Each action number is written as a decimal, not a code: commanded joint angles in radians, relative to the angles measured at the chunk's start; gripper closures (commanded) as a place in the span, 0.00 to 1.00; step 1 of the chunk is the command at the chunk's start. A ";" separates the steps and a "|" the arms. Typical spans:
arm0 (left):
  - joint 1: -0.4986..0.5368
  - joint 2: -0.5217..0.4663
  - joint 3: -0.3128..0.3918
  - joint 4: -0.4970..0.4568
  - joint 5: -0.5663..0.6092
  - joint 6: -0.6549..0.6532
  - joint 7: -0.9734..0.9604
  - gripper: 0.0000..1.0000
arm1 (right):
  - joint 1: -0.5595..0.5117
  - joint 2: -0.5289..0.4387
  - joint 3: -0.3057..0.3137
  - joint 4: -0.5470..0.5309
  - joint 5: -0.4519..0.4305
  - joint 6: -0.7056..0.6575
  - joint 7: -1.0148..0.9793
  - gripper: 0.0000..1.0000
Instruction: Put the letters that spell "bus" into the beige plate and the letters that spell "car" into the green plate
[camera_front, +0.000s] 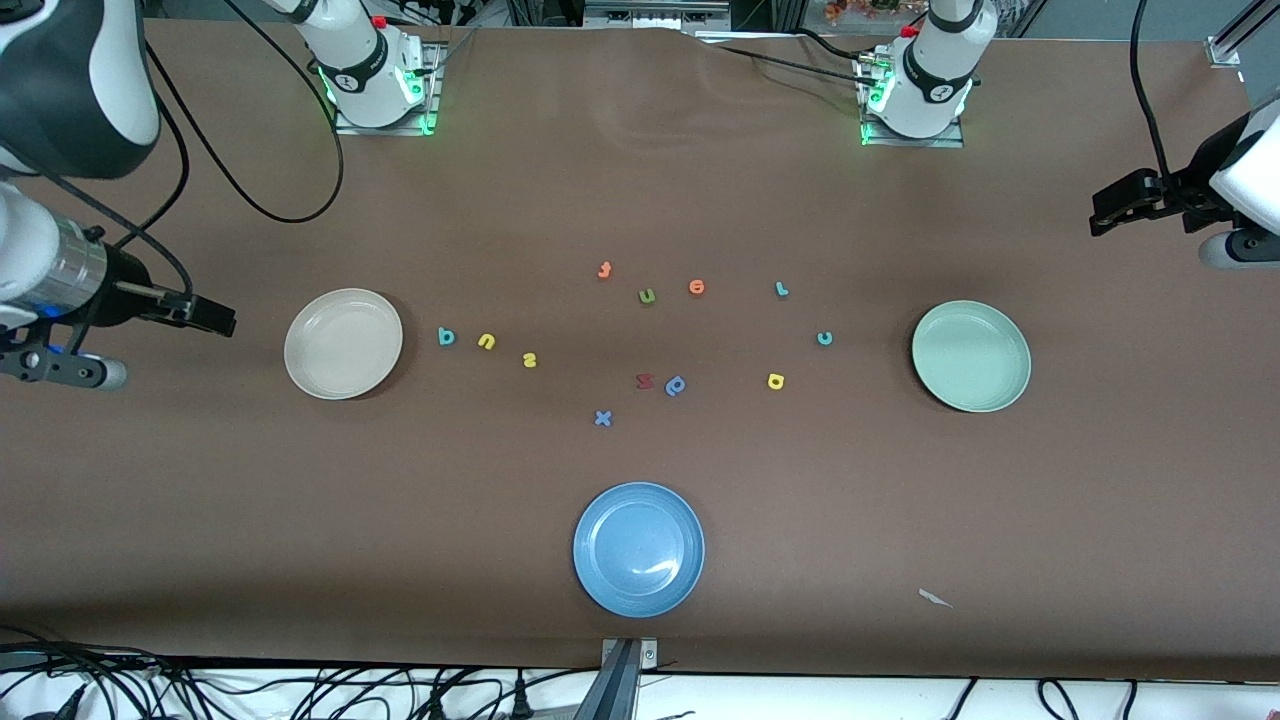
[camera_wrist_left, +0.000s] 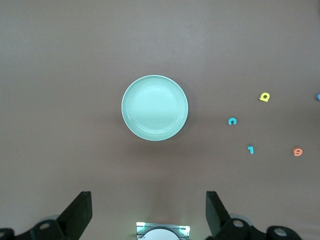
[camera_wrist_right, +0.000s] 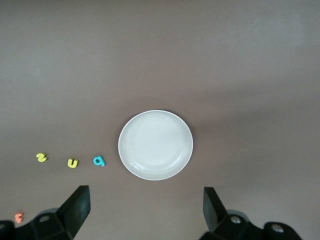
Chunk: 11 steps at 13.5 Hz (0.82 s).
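Note:
The beige plate (camera_front: 343, 343) (camera_wrist_right: 155, 145) lies empty toward the right arm's end. Beside it sit the teal b (camera_front: 446, 337) (camera_wrist_right: 99, 161), yellow-orange u (camera_front: 486, 342) (camera_wrist_right: 73, 163) and yellow s (camera_front: 529, 360) (camera_wrist_right: 41, 157). The green plate (camera_front: 971, 356) (camera_wrist_left: 155, 107) lies empty toward the left arm's end. Near it are the teal c (camera_front: 824, 338) (camera_wrist_left: 232, 121), yellow a (camera_front: 775, 381) (camera_wrist_left: 264, 97) and light blue r (camera_front: 781, 289) (camera_wrist_left: 250, 149). My right gripper (camera_front: 205, 312) (camera_wrist_right: 146, 207) hangs open over bare table beside the beige plate. My left gripper (camera_front: 1110, 205) (camera_wrist_left: 148, 210) hangs open over bare table beside the green plate.
A blue plate (camera_front: 638, 549) lies empty near the front edge. Mid-table are an orange f (camera_front: 604, 270), olive u (camera_front: 646, 295), orange e (camera_front: 696, 288), red z (camera_front: 645, 381), darker blue p (camera_front: 675, 385) and blue x (camera_front: 602, 418). A white scrap (camera_front: 935, 598) lies near the front.

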 joint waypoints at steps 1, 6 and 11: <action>0.001 0.017 -0.005 0.035 0.025 -0.015 0.002 0.00 | 0.000 -0.036 0.006 0.000 0.001 -0.049 0.016 0.00; -0.011 0.017 -0.011 0.035 0.022 -0.015 -0.008 0.00 | 0.000 -0.040 0.003 0.001 0.019 -0.040 0.017 0.00; -0.009 0.017 -0.011 0.036 0.022 -0.015 -0.008 0.00 | -0.007 -0.016 0.001 0.003 0.035 -0.018 -0.045 0.00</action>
